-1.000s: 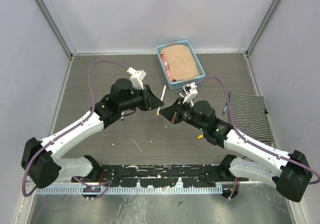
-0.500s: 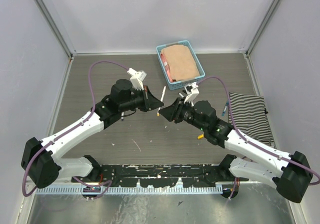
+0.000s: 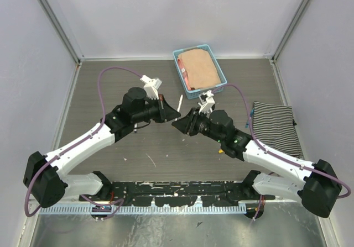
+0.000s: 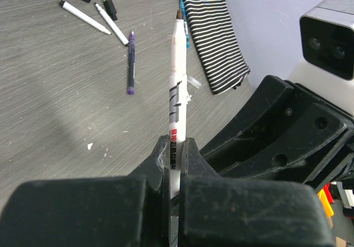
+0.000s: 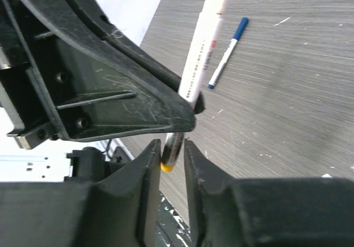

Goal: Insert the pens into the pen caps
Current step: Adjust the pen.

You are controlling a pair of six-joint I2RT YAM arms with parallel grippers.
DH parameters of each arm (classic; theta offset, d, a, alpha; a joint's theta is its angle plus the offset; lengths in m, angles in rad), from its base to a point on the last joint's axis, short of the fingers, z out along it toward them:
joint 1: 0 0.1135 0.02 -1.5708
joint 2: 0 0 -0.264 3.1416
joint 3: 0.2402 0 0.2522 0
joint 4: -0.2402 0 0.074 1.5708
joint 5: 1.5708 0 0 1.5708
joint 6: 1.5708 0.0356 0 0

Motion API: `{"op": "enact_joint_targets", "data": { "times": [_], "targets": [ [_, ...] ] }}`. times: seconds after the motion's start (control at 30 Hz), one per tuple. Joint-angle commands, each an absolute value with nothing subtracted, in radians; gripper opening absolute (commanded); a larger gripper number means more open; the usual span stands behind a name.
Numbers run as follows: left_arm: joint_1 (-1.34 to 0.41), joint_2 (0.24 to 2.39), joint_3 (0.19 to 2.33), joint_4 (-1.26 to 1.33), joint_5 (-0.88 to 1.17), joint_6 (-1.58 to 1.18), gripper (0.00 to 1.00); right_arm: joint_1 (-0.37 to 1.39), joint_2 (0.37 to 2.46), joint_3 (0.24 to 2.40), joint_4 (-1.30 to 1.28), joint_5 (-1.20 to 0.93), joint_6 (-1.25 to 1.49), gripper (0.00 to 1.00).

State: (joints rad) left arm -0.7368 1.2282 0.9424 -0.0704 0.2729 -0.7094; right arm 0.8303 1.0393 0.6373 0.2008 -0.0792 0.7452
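- Left wrist cam: left claw (image 4: 174,147) pinches the white pen (image 4: 176,75) low on the barrel, tip aiming away.
- Yep, its yellow back end sits inside the right claw (image 5: 172,154), jaws slightly spread.

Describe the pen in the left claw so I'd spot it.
Find the blue basket at the table's far edge; just in front of it, the left claw pinches a white pen. Unlike the pens lying flat, it is held up off the table, with black and red print on its barrel.
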Motion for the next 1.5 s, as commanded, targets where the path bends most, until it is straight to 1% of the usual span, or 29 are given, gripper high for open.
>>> {"op": "enact_joint_targets", "data": {
  "times": [0.0,0.1,0.17,0.2,0.23,0.3,0.47,0.5,0.63,0.67,0.7,0.73,0.8,0.83,0.93,1.0,1.1,1.23,1.3,1.4,1.47],
  "targets": [
    [-0.741,1.203,0.949,-0.038,0.273,-0.711,0.0,0.836,1.044,0.69,0.277,-0.099,0.747,0.21],
    [-0.741,1.204,0.948,-0.04,0.272,-0.708,0.01,0.837,1.039,0.692,0.279,-0.1,0.745,0.09],
    [-0.741,1.206,0.947,-0.04,0.27,-0.707,0.13,0.838,1.033,0.691,0.278,-0.098,0.745,0.05],
    [-0.741,1.207,0.946,-0.04,0.27,-0.707,0.22,0.838,1.032,0.691,0.279,-0.097,0.744,0.04],
    [-0.741,1.209,0.946,-0.04,0.27,-0.708,0.28,0.838,1.03,0.692,0.278,-0.098,0.743,0.03],
    [-0.741,1.214,0.944,-0.04,0.273,-0.707,0.32,0.838,1.025,0.695,0.273,-0.097,0.742,0.02],
    [-0.741,1.223,0.934,-0.038,0.286,-0.711,0.32,0.838,1.015,0.699,0.268,-0.09,0.741,0.02],
    [-0.742,1.222,0.931,-0.038,0.286,-0.712,0.3,0.838,1.014,0.7,0.267,-0.088,0.741,0.02],
    [-0.742,1.209,0.914,-0.031,0.282,-0.717,0.14,0.838,1.015,0.698,0.258,-0.079,0.739,0.02],
    [-0.742,1.206,0.912,-0.031,0.282,-0.717,0.09,0.838,1.014,0.696,0.258,-0.076,0.739,0.04],
    [-0.742,1.204,0.911,-0.031,0.28,-0.716,0.04,0.838,1.013,0.694,0.257,-0.075,0.739,0.07],
    [-0.742,1.203,0.913,-0.036,0.274,-0.716,0.0,0.838,1.014,0.695,0.251,-0.074,0.736,0.13],
    [-0.742,1.203,0.924,-0.063,0.262,-0.7,0.0,0.838,1.007,0.701,0.226,-0.063,0.725,0.35],
    [-0.742,1.205,0.934,-0.083,0.253,-0.688,0.0,0.838,1.002,0.707,0.203,-0.051,0.715,0.41],
    [-0.742,1.214,0.986,-0.188,0.204,-0.625,0.0,0.838,0.964,0.717,0.115,-0.006,0.683,0.51],
    [-0.74,1.223,1.032,-0.278,0.157,-0.577,0.0,0.838,0.929,0.715,0.042,0.041,0.665,0.61],
    [-0.729,1.236,1.098,-0.416,0.078,-0.505,0.0,0.838,0.88,0.719,-0.116,0.13,0.667,0.64],
    [-0.675,1.256,1.167,-0.544,0.1,-0.421,0.0,0.838,0.859,0.755,-0.399,0.351,0.76,0.65],
    [-0.649,1.261,1.194,-0.603,0.119,-0.381,0.0,0.838,0.878,0.791,-0.558,0.449,0.838,0.65],
    [-0.628,1.259,1.224,-0.676,0.116,-0.326,0.0,0.838,0.914,0.836,-0.813,0.597,1.042,0.65],
    [-0.624,1.252,1.242,-0.716,0.098,-0.29,0.0,0.838,0.923,0.839,-0.895,0.64,1.135,0.65]
  ]
}}
